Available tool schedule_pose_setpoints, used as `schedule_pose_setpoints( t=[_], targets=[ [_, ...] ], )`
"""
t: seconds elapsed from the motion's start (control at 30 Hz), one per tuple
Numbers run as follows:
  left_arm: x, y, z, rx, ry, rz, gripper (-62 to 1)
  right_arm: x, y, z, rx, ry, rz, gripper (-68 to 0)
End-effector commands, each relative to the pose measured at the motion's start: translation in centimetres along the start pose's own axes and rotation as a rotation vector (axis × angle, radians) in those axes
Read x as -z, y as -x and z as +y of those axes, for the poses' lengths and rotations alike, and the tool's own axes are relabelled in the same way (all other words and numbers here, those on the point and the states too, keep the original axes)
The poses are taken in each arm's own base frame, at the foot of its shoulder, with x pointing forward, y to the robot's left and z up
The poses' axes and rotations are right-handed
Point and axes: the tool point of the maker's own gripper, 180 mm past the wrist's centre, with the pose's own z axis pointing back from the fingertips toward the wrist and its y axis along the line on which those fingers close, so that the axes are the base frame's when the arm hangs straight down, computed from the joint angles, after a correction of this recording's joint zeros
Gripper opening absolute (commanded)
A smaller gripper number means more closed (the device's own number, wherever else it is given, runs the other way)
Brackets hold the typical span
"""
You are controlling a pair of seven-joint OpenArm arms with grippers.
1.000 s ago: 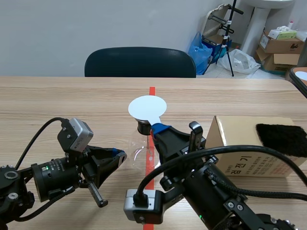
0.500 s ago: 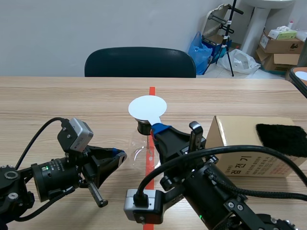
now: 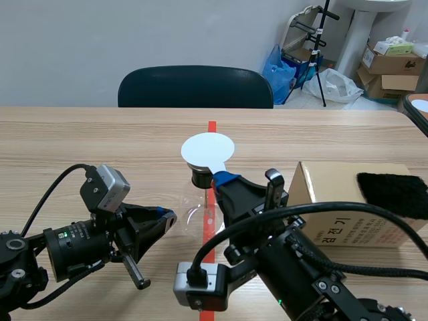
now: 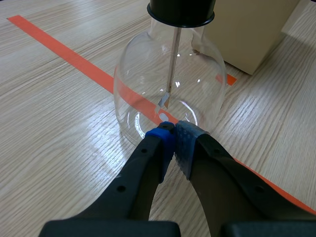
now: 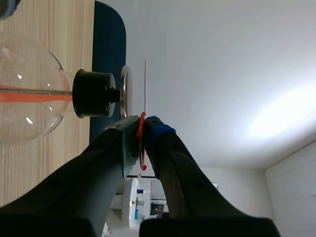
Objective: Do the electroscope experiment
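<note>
Scene view: my left fingers (image 3: 164, 216) are clenched on nothing, tips beside the flask (image 3: 198, 202). Its clear glass is faint and half hidden by my right arm (image 3: 301, 267). My right fingers (image 3: 225, 179) grasp the white disc (image 3: 208, 148) over the black stopper (image 3: 200, 177). Right of them, a box (image 3: 341, 194), partly behind cable, carries a black cloth (image 3: 394, 192) cut off at the edge. The tabletop (image 3: 100, 140) is wood-grain, with a dark chair (image 3: 195, 87) behind.

An office or lab storeroom, shown by a desk chair (image 3: 195, 87), stacked cardboard boxes (image 3: 391, 63) and a tripod (image 3: 322, 40).
</note>
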Motion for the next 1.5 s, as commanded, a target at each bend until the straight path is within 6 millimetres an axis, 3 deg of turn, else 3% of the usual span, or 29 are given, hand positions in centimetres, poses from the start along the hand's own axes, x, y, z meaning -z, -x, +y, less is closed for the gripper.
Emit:
schedule_pose_setpoints(
  t=[0.0, 0.73, 1.47],
  targets=[
    [0.3, -0.9, 0.0, -0.003, 0.002, -0.035, -57.9, 0.3, 0.8, -1.1, -0.014, 0.038, 0.025, -66.2],
    [0.3, -0.9, 0.0, -0.003, 0.002, -0.035, -57.9, -1.6, 8.4, -1.1, -0.002, 0.039, 0.46, -66.2],
    [0.3, -1.0, 0.0, -0.003, 0.002, -0.035, -57.9, -2.0, 9.2, -1.1, -0.001, 0.039, 0.511, -66.2]
  ],
)
